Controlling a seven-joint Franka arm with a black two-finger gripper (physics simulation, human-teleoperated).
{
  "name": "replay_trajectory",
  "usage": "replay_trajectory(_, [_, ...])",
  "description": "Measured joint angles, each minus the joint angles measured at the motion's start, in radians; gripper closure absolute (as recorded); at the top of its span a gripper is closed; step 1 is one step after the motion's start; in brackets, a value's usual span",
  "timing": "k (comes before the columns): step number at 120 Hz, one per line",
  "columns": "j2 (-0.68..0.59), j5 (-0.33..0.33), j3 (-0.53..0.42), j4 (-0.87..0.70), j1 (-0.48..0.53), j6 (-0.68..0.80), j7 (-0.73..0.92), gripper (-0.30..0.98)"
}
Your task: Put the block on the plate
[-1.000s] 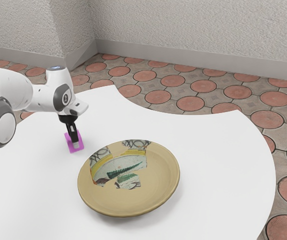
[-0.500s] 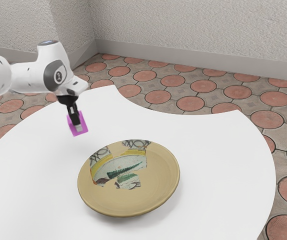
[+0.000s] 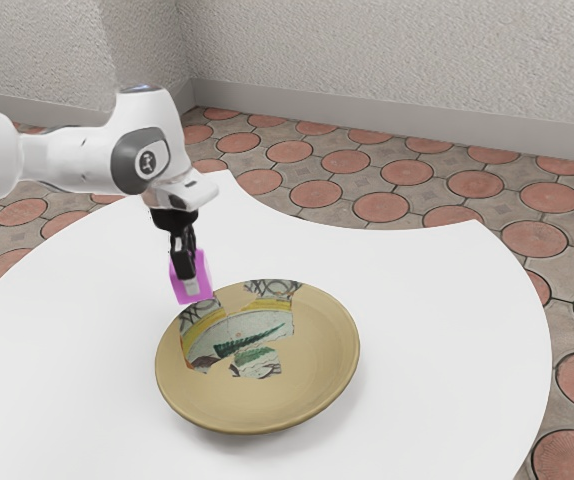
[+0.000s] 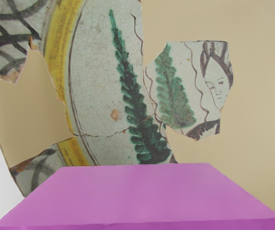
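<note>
Above the white table (image 3: 447, 320), the black gripper (image 3: 190, 280) pinches the magenta block (image 3: 205, 272), raised near the plate's far rim. In the wrist view, the block's broad face lies before the plate (image 3: 317, 345), whose decoration resolves into a crowned face (image 4: 217, 88); the exterior view adds red-disc floor tiles (image 3: 382, 207).

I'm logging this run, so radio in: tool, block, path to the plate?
Tool shut on purple block. Block raised near plate's rim, not set down. No obstruction seen.
</note>
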Motion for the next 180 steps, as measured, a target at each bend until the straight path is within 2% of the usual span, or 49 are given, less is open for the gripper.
replay_trajectory(34, [0.014,0.007,-0.074,-0.05,-0.054,0.03,-0.017,0.26])
replay_trajectory(52, [0.077,0.008,-0.134,-0.053,-0.064,0.085,-0.023,0.26])
replay_trajectory(72, [0.144,0.009,-0.149,-0.053,-0.073,0.149,-0.028,0.26])
replay_trajectory(94, [0.151,0.007,-0.159,-0.052,-0.076,0.181,-0.032,0.12])
replay_trajectory(108, [0.105,0.006,-0.161,-0.052,-0.076,0.18,-0.033,0.07])
replay_trajectory(120, [0.06,0.007,-0.154,-0.018,-0.069,0.143,-0.046,0.04])
replay_trajectory(148, [0.052,0.013,-0.061,0.16,-0.061,-0.001,-0.15,0.01])
replay_trajectory(180, [-0.047,0.093,-0.054,0.313,-0.059,-0.183,-0.301,0.0])
